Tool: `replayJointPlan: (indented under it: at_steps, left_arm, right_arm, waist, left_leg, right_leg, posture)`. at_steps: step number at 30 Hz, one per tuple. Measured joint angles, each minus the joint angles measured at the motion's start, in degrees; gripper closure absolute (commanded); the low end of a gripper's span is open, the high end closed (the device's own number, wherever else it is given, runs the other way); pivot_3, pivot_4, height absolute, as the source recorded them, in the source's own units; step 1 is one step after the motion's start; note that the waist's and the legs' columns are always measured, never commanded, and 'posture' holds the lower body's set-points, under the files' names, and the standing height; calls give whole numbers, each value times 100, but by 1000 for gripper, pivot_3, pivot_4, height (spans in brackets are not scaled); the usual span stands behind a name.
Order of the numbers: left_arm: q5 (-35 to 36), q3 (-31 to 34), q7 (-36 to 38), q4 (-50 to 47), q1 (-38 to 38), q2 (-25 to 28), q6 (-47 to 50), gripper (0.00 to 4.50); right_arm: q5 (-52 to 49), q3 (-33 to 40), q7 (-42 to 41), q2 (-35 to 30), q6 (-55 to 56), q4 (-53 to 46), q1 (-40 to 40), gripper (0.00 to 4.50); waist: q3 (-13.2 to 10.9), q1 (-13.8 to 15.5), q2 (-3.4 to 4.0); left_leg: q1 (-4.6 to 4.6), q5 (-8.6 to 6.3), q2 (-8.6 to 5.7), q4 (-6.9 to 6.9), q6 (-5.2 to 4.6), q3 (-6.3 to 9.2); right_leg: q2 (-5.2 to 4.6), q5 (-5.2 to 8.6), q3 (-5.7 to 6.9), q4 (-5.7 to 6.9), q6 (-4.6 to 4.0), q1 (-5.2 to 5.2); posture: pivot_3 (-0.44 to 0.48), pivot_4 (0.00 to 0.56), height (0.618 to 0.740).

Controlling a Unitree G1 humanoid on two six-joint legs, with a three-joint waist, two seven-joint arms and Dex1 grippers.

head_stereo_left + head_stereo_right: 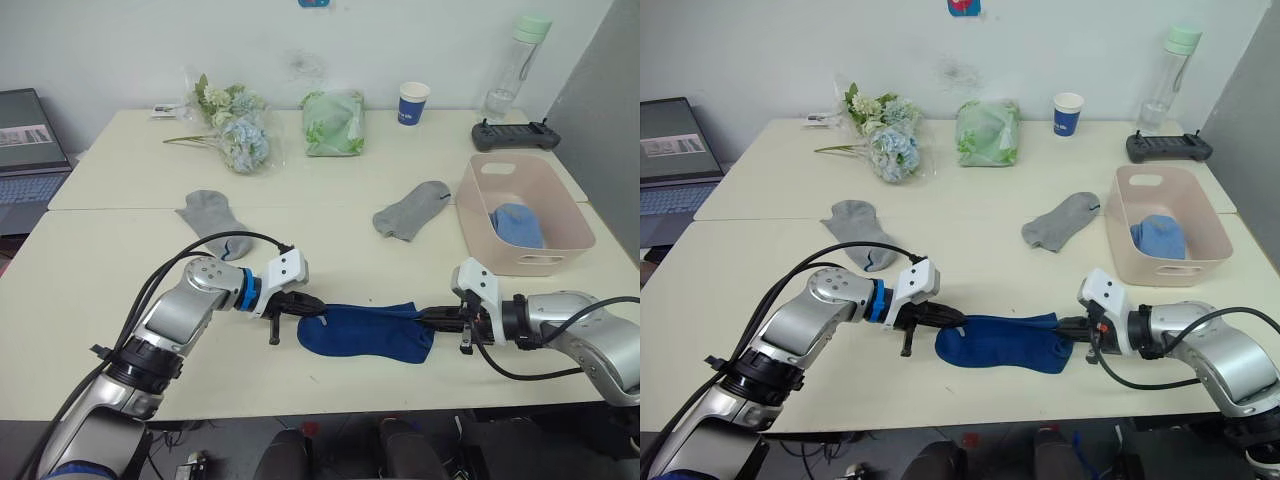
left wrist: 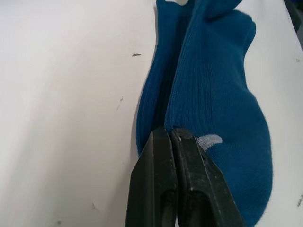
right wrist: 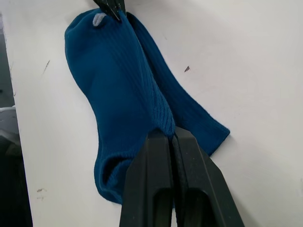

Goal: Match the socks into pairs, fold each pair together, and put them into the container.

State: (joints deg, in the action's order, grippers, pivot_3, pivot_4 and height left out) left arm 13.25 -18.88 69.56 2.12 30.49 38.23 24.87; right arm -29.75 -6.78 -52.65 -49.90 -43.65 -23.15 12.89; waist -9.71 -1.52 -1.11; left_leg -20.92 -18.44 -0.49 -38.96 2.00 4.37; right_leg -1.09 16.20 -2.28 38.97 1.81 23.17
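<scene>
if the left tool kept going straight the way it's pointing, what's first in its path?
The navy sock pair itself: the left tool is already shut on one end and points along it. Beyond the fabric, the right tool, clamped on the opposite end, looks next in line.

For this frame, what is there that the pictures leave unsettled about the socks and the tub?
- Navy socks: stacked, pinched at opposite ends by the left gripper and right gripper; the lower sock is mostly covered by the upper one in the wrist views.
- Pink tub: light blue fabric lies inside; whether it is one sock or two cannot be told, since its folds and the near wall hide part.
- Left grey sock: a black cable crosses its near end.
</scene>
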Motion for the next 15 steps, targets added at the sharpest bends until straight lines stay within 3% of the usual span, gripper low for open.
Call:
replayJointPlan:
  at_steps: [3, 5, 8, 15]
  left_arm:
    - [-204, -62, -27, 281, 143, -135, -168, 4478]
    - [-257, -80, -34, 324, 175, -210, -180, 4500]
    - [-286, -81, -8, 375, 200, -273, -180, 3903]
    - [-191, 338, -137, 420, 219, -224, -142, 1709]
  right_arm:
    - [75, -14, -24, 38, 6, 117, 28, 4500]
    - [139, -29, -27, 71, 30, 182, 71, 4016]
    - [195, -27, 12, 172, 75, 332, 212, 3158]
    - [189, 451, 173, 156, 148, 381, 205, 750]
  waist:
    - [0, 0, 0]
    - [0, -1, 0]
    - [0, -2, 0]
    - [0, -2, 0]
  left_leg:
    - [0, 0, -3, -1, 0, -3]
    - [0, 0, -2, -1, 0, -3]
    - [0, 0, 0, -1, 0, -1]
    - [0, 0, 0, -2, 0, 0]
  right_leg:
    - [0, 0, -2, 0, 0, -1]
    - [0, 0, -2, 0, 0, 0]
    - [0, 0, -1, 1, 0, 1]
    - [0, 0, -1, 1, 0, 1]
  posture:
    - [0, 150, 740]
    - [0, 150, 740]
    - [0, 150, 740]
    - [0, 150, 740]
